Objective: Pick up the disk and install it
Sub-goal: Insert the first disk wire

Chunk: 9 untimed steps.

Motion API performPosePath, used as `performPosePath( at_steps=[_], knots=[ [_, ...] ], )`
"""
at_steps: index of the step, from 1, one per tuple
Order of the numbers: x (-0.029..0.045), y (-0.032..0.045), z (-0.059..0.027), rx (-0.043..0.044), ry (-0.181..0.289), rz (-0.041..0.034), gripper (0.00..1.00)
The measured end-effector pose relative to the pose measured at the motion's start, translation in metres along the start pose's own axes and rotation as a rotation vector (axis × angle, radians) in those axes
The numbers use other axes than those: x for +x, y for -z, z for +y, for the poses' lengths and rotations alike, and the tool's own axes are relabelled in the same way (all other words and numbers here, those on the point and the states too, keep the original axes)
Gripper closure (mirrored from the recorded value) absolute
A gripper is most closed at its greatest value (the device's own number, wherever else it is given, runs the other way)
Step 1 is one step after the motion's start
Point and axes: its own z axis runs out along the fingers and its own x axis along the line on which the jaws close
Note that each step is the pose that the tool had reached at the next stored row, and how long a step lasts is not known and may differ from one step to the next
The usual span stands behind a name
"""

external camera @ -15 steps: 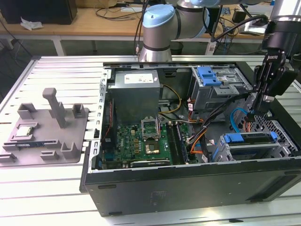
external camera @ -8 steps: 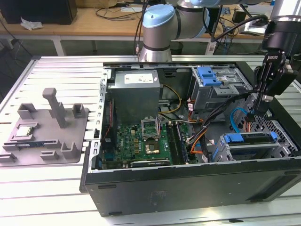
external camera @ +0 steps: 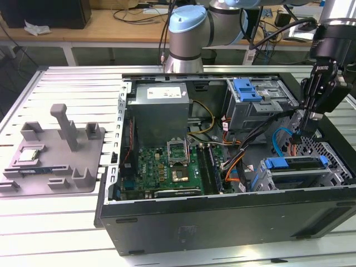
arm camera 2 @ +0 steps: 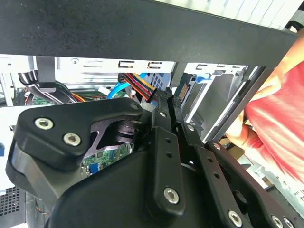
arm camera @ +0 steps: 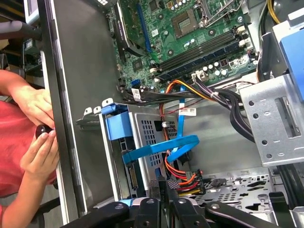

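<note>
**A:** What do we have here, biggest thing first?

**B:** We see a slatted table point(external camera: 61, 233) carrying an open computer case point(external camera: 222, 222). The arm point(external camera: 189, 33) reaches over the case from its far side.

**A:** And around it?

**B:** On the exterior view's left, a grey fixture point(external camera: 89, 161) rests on the table beside the case. In the first wrist view we catch a person point(arm camera: 12, 152) in red, just outside the case wall.

**A:** Inside the case?

**B:** The green motherboard point(external camera: 161, 167) lies on the case floor. A grey drive cage point(external camera: 334, 175) sits in the near corner, at the exterior view's right.

**A:** Where is the disk?

**B:** We find the disk point(external camera: 295, 164) standing on edge in that cage, its blue frame showing along the top.

**A:** And the hand?

**B:** The hand point(external camera: 305, 127) hangs just above the cage, apart from the disk, drawn narrow with its fingertips together. A blue cable point(arm camera: 161, 145) loops beside it, near a bundle of red, yellow and orange wires point(arm camera: 183, 178).

**A:** Smallest thing?

**B:** A silver chip point(external camera: 29, 156) on the fixture.
</note>
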Motion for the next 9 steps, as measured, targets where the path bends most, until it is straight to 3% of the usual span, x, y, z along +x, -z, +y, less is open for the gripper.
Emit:
performPosePath(
  at_steps=[2,4,9],
  knots=[
    [0.0,0.0,0.0001,0.0,0.0,0.0,0.84],
    [0.0009,-0.0002,0.0007,-0.0008,0.001,-0.0058,0.84],
    [0.0097,0.0083,0.0061,0.0017,0.001,-0.0105,0.84]
  ],
)
